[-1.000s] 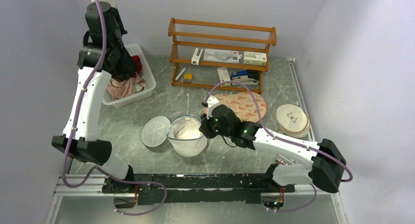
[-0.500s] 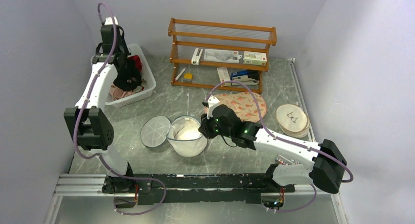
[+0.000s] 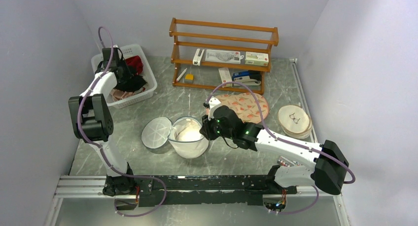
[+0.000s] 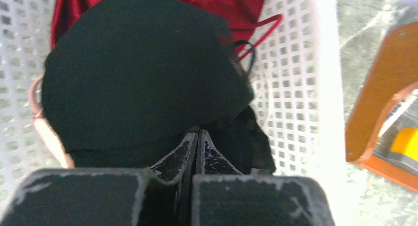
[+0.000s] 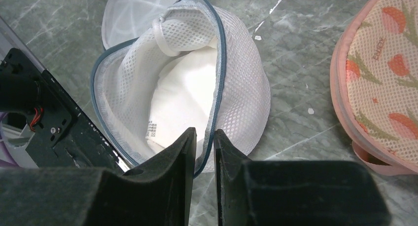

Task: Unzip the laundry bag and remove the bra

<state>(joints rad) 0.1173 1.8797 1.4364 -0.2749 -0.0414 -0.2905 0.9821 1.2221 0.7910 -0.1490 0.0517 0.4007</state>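
Bra (image 4: pixel 138 73) sits clamped in left gripper (image 4: pixel 197 142) over basket (image 4: pixel 305 88); right gripper (image 5: pixel 202 142) pinches laundry bag (image 5: pixel 241 93) rim.

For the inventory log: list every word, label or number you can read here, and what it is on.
Nothing reads clearly.
Small print on the pink flowered pouch: blurred, unreadable.
White tag inside the laundry bag: print too small.
Boxes on the wooden shelf: labels too small.
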